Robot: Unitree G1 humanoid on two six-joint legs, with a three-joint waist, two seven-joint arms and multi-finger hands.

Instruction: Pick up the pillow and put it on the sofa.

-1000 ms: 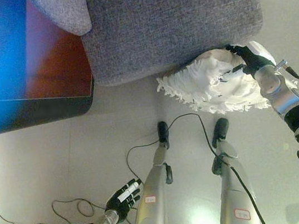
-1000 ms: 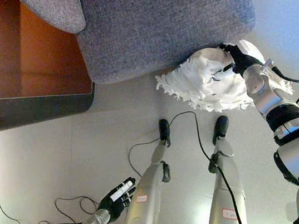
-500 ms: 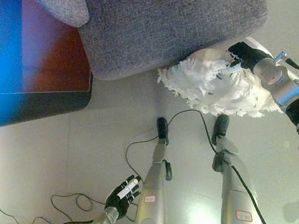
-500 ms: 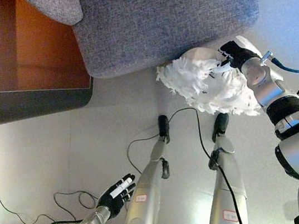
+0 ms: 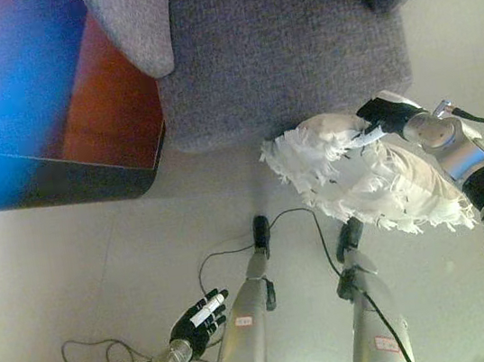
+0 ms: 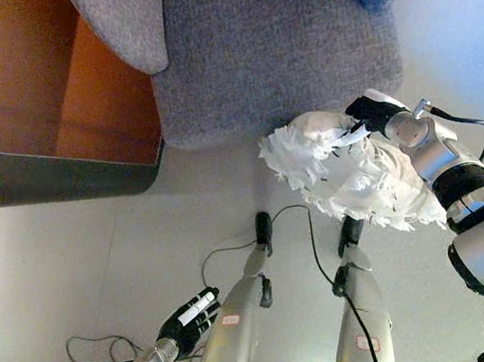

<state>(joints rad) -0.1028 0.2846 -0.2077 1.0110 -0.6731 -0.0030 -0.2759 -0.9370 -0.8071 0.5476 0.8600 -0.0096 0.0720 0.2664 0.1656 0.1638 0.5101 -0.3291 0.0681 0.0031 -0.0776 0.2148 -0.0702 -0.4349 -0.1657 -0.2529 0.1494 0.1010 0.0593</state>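
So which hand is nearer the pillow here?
Right. The right hand grips the white pillow at its top edge; the left hand hangs low, well apart from it.

The right hand (image 6: 371, 113) grips the white fringed pillow (image 6: 355, 173), which hangs below it. The grey sofa (image 6: 272, 44) lies just above the hand. The left hand (image 6: 188, 317) hangs far lower left, fingers relaxed.

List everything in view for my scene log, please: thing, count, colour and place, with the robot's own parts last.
pillow: one, white and shaggy, lifted at the sofa's front edge, right of centre.
sofa: one, grey fabric, top centre, with a rounded armrest at each upper corner.
table: one, orange-brown top with dark edge, upper left beside the sofa.
floor: pale, across the lower half.
right hand: one, dark, fingers curled on the pillow's top.
left hand: one, dark with white covers, open, low at lower left.
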